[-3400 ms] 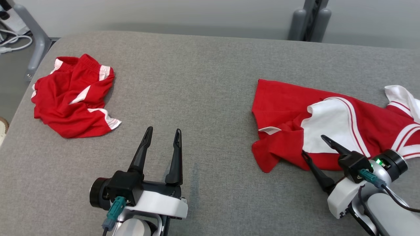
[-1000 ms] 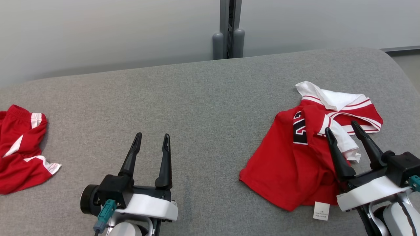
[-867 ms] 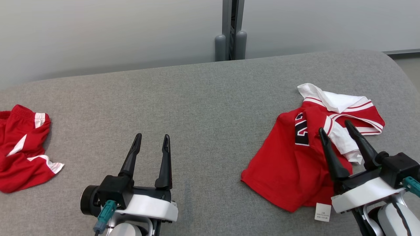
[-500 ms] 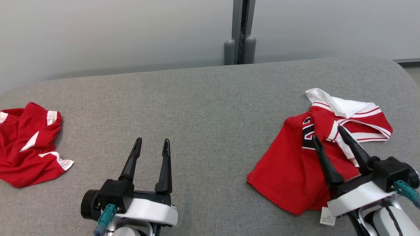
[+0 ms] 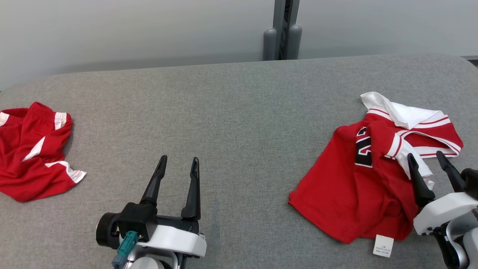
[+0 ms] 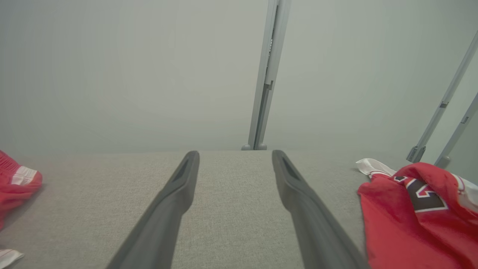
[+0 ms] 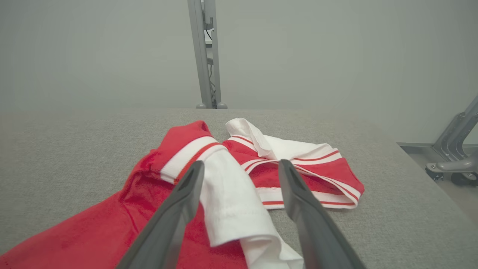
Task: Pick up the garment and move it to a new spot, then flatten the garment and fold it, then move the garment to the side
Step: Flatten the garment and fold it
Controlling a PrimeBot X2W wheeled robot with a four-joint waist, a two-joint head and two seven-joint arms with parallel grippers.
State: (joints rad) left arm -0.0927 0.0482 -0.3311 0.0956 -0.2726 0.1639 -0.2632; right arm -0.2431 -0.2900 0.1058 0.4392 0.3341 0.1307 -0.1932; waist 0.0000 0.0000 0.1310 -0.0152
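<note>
The garment (image 5: pixel 358 190) is a red jersey with white striped trim and a black number. It lies rumpled on the right of the grey table (image 5: pixel 239 112), a white label at its near hem. My right gripper (image 5: pixel 425 155) is open at the garment's near right edge. In the right wrist view that gripper (image 7: pixel 241 163) has a white sleeve fold (image 7: pixel 231 201) lying between its fingers, ungripped, with the garment (image 7: pixel 157 209) beyond. My left gripper (image 5: pixel 179 158) is open over bare table at the front middle. The left wrist view shows it (image 6: pixel 235 154) holding nothing, with the garment (image 6: pixel 410 220) to its right.
Red shorts with white stripes (image 5: pixel 33 157) lie crumpled at the table's left end, and they also appear in the left wrist view as red shorts (image 6: pixel 15 183). A grey post (image 5: pixel 282 33) stands behind the far edge. The table's right edge runs close to the garment.
The head camera has panned, shifting the whole picture. My right gripper has drawn back from over the garment to its near right edge, still open. The left gripper has kept its pose.
</note>
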